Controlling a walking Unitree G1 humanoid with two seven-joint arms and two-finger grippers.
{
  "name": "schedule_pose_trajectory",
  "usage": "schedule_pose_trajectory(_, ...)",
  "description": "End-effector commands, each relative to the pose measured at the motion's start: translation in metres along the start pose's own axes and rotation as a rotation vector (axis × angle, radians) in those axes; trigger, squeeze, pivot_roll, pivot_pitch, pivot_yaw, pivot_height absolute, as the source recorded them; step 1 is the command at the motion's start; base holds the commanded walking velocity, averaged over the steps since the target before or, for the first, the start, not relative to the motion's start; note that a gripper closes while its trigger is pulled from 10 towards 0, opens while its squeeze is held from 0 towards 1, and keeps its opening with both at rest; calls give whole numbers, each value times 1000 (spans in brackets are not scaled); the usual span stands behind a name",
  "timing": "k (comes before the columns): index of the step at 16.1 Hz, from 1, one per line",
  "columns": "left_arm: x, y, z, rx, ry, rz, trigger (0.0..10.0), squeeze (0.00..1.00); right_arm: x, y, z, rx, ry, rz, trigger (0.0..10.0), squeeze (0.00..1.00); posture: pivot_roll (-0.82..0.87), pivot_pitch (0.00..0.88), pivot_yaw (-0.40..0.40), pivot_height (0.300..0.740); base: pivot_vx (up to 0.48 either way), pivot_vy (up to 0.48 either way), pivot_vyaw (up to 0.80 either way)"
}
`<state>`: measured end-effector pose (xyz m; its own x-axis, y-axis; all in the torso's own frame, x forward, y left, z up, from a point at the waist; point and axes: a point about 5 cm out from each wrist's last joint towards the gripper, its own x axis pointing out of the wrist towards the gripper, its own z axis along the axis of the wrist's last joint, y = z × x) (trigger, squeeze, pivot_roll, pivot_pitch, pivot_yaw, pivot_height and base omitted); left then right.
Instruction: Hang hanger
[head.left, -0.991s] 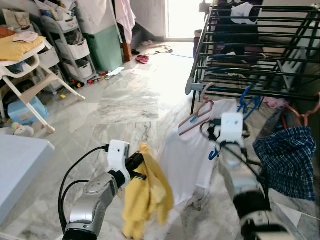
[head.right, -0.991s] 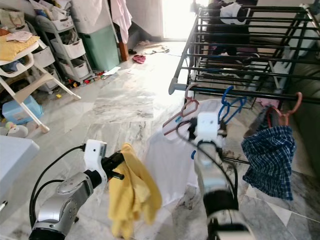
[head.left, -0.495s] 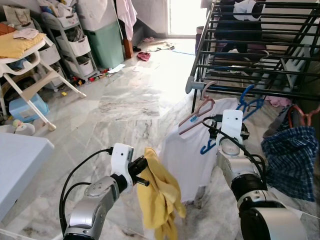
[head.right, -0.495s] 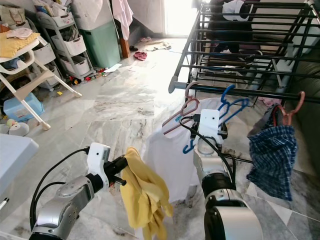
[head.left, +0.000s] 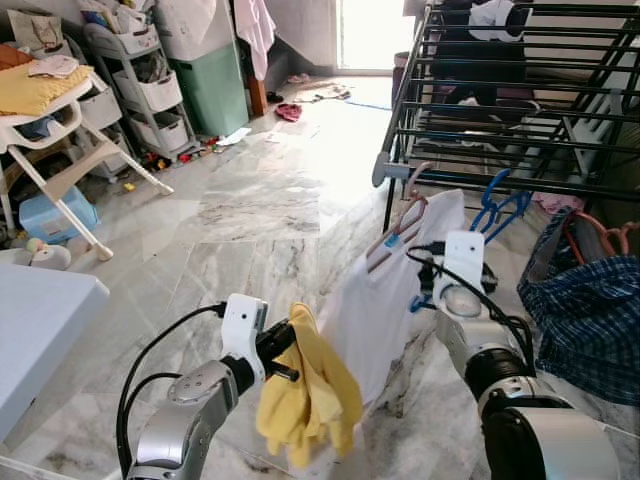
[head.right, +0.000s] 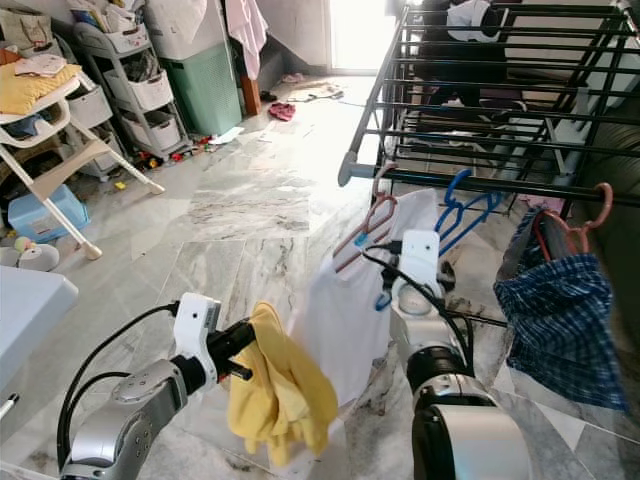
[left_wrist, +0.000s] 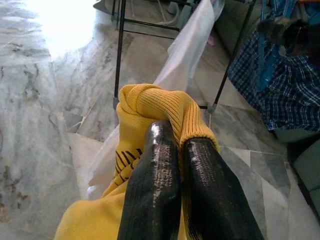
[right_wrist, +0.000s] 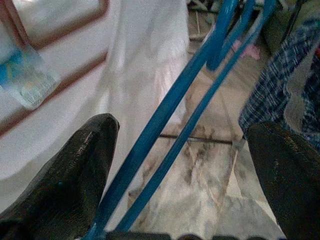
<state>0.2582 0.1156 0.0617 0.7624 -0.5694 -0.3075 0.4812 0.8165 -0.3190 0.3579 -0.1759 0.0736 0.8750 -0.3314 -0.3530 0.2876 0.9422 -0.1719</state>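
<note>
I see 1 thin blue plastic hanger (right_wrist: 185, 100) between my right claw's (right_wrist: 185, 165) wide fingers; left claw (left_wrist: 185, 170) grips 1 yellow knit cloth (left_wrist: 150, 107).

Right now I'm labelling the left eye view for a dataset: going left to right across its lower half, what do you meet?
Left gripper → yellow garment → white shirt on the pink hanger → right gripper → blue plaid cloth.
</note>
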Motion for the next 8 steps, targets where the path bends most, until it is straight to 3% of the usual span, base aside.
schedule_pose_trajectory(1,-1,-1,11,28,-30,-9,10000,0,1,-5,0,19,1,-27,10000,0,-30,0,80,740,0,0,0)
schedule_pose_trajectory(5,2,-1,12,37,-20,-21,10000,0,2,-16,-9,4,1,-46,10000,0,-45,0,98,740,0,0,0)
schedule_pose_trajectory(8,4,-2,14,40,-16,-27,10000,0,5,-18,2,-34,-34,-5,10000,0,-54,0,105,740,0,0,0)
